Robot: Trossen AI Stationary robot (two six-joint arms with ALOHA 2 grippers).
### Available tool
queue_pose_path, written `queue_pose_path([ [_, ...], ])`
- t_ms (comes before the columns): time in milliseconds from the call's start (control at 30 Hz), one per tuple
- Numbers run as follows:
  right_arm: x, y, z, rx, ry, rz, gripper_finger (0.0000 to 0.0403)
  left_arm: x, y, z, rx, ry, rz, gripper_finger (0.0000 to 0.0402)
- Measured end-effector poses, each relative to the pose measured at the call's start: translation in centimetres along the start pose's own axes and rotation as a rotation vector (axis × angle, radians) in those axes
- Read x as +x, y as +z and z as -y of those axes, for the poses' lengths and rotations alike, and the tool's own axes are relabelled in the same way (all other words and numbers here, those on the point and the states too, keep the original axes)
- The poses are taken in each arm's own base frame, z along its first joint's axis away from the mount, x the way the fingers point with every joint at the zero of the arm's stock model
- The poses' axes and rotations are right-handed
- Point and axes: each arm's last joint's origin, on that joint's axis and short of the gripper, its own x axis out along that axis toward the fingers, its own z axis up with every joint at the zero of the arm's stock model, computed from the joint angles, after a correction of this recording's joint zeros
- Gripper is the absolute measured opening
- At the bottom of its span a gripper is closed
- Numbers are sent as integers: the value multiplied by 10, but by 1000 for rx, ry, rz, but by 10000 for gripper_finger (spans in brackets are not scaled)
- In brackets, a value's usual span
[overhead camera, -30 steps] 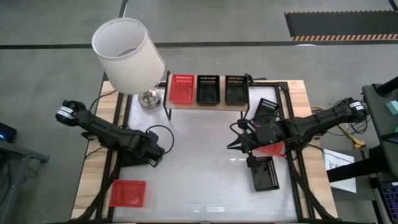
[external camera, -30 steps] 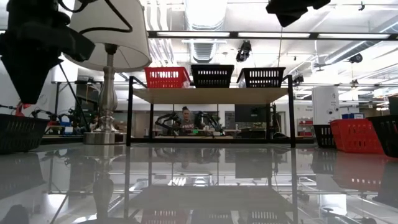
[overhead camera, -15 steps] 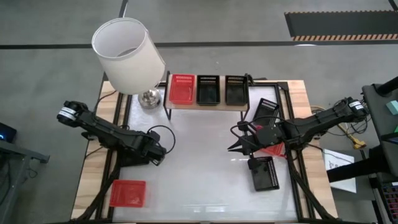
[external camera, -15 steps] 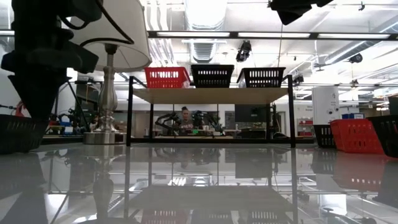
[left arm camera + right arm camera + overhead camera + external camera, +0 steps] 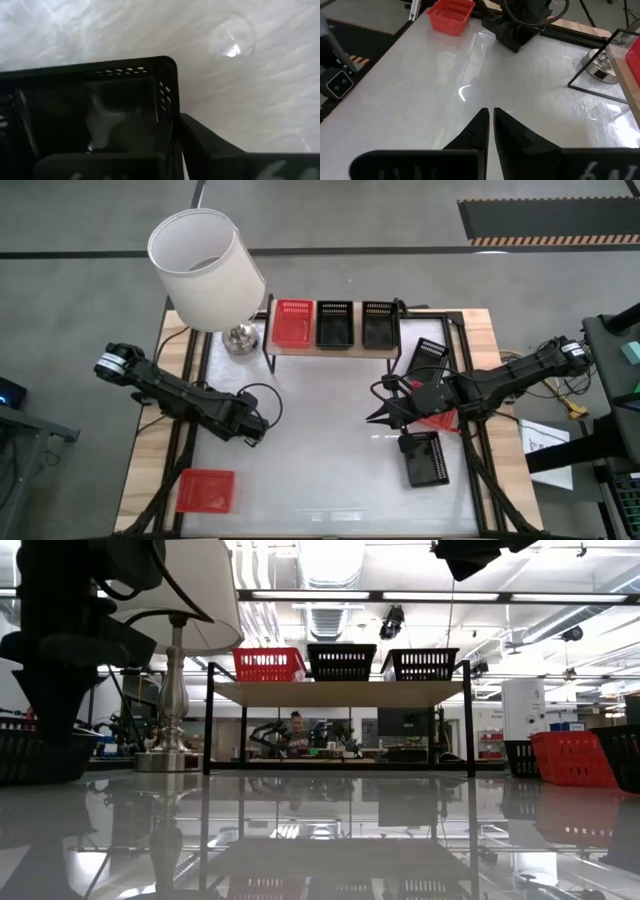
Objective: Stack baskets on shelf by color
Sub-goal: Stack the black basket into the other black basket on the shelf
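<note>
On the shelf (image 5: 300,350) stand a red basket (image 5: 292,322) and two black baskets (image 5: 333,323) (image 5: 378,323) side by side. A black basket (image 5: 100,100) sits on the table's left part, mostly hidden under my left arm in the high view and showing at the left in the low view (image 5: 40,755). My left gripper (image 5: 175,125) reaches down into it, shut on its wall. My right gripper (image 5: 490,120) hovers shut and touching nothing above the table's middle right (image 5: 372,418). My left gripper has the black basket's side wall, near a corner (image 5: 169,107), between its fingers. One finger (image 5: 205,145) stands outside the wall; the other is inside, lost in the dark. The fingers come from above, pointing down. The basket sits with its bottom on the table.
A white-shaded lamp (image 5: 205,270) stands at the far left beside the shelf. A red basket (image 5: 205,490) lies near the front left. On the right lie a black basket (image 5: 430,352), a red one (image 5: 445,420) under my right arm, and another black one (image 5: 422,457).
My left gripper has gone down into the black basket at the table's left, moving slightly to the right.
</note>
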Motion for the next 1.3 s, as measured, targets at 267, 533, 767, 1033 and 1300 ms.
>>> queue_pose_path([
  [267, 0, -1, 0, -1, 1, -9, 18, -18, -1, 4, 100, -91, -72, 2],
  [533, 0, -2, 0, -2, 2, -15, 18, -88, 1, 31, 533, -352, 47, 1],
  [767, 0, -6, -1, 15, 5, -58, 18, -144, 14, 45, 680, -427, 281, 0],
  [1033, -7, -11, 0, 67, 4, -108, 18, -174, 36, 85, 857, -241, 383, 0],
  [1300, -11, -17, 0, 124, 0, -171, 18, -194, 71, 103, 962, 11, 426, 0],
])
